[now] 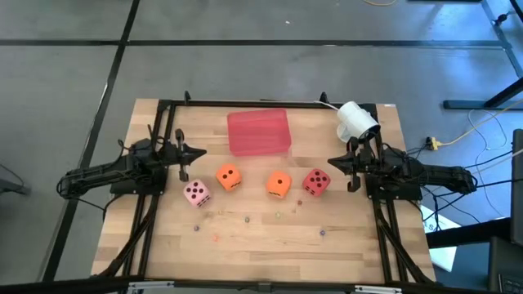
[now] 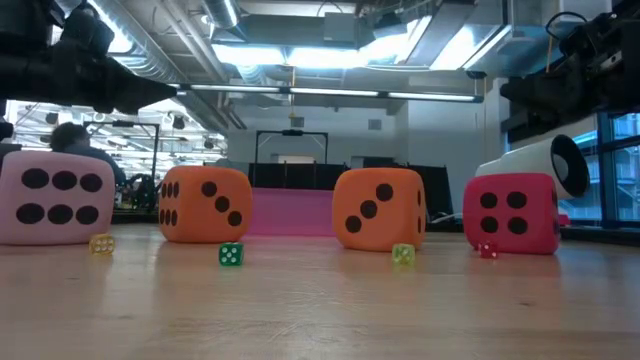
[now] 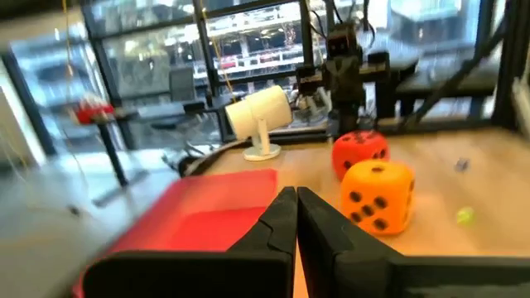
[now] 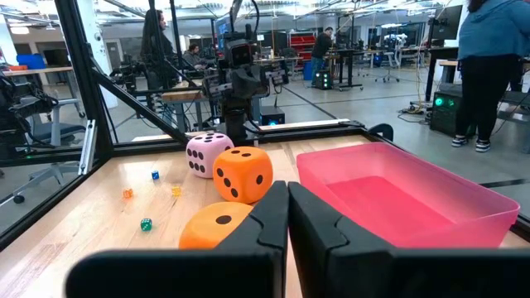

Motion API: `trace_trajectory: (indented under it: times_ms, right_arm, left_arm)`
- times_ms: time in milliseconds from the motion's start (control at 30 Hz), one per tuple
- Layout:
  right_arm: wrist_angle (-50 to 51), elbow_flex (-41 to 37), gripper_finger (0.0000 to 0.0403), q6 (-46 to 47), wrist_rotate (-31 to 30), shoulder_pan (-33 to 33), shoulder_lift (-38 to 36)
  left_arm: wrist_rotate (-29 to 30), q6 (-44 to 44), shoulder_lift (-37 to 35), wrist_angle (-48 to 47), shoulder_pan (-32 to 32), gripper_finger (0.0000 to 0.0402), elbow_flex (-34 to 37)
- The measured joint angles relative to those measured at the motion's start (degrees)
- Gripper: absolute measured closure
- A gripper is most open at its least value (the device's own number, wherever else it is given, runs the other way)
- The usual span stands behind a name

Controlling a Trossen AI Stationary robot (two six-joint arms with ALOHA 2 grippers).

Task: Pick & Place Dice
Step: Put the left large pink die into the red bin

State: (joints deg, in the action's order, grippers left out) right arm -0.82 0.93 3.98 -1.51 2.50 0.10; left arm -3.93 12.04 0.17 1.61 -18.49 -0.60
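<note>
Four dice stand in a row on the wooden table, each on one face: pink (image 1: 196, 193), orange (image 1: 229, 176), orange (image 1: 279, 184) and red (image 1: 316, 182). In the low view they are pink (image 2: 55, 196), orange (image 2: 205, 204), orange (image 2: 380, 207) and red (image 2: 512, 212). My left gripper (image 1: 201, 153) hovers shut above the table's left side, beyond the pink die. My right gripper (image 1: 332, 162) hovers shut on the right, just beyond the red die. The wrist views show both pairs of fingers closed together, left gripper (image 3: 296, 219) and right gripper (image 4: 287, 207).
A deep-sided red tray (image 1: 259, 131) lies near the table's far edge, between the two grippers. A white lamp (image 1: 357, 120) stands at the far right corner. Tiny coloured dice (image 2: 231, 254) are scattered on the near half of the table. A dark frame borders the table. People stand in the room behind (image 4: 497, 58).
</note>
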Motion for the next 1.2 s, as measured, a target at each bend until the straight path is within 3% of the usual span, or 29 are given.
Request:
trace_trajectory:
  times_ms: [133, 1200]
  right_arm:
    - [0.0, 0.0, 0.039, 0.0, 0.0, 0.0, 0.0]
    - [0.0, 0.0, 0.039, 0.0, 0.0, 0.0, 0.0]
  left_arm:
    - [0.2, 4.5, 0.1, 0.1, 0.0, 0.0396, 0.0]
    - [0.0, 3.7, 0.3, 0.2, 0.0, 0.0395, 0.0]
